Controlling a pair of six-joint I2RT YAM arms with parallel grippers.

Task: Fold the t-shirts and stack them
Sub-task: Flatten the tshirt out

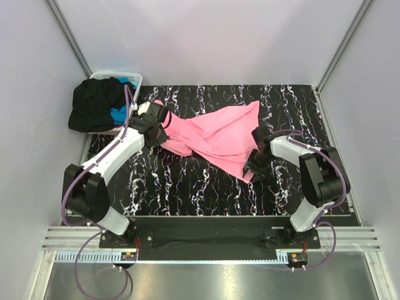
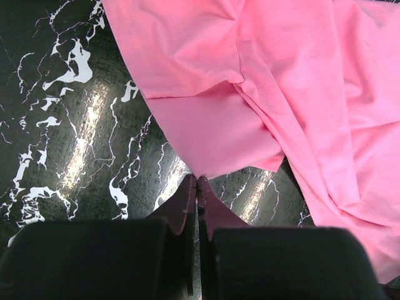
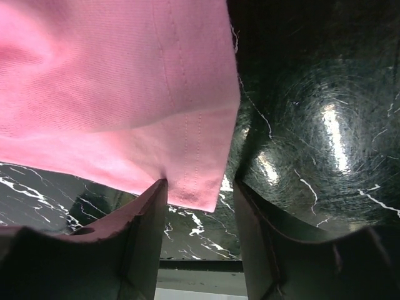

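Observation:
The bright pink t-shirt (image 1: 219,134) lies crumpled and stretched diagonally across the black marbled table (image 1: 187,187). My left gripper (image 1: 162,133) is at its left end, jaws shut, with a point of pink cloth (image 2: 212,134) pinched at the tips (image 2: 198,179). At the shirt's lower right end is my right gripper (image 1: 253,169). It is open, and a stitched hem corner (image 3: 197,175) hangs between its fingers (image 3: 200,184), touching the left finger. The black t-shirt (image 1: 97,103) is heaped over the basket, and a bit of the blue t-shirt (image 1: 117,114) shows under it.
The white slotted basket (image 1: 134,79) stands at the table's far left corner, beside the left arm. Grey walls enclose the table on three sides. The table's near edge (image 3: 200,265) shows just below the right fingers.

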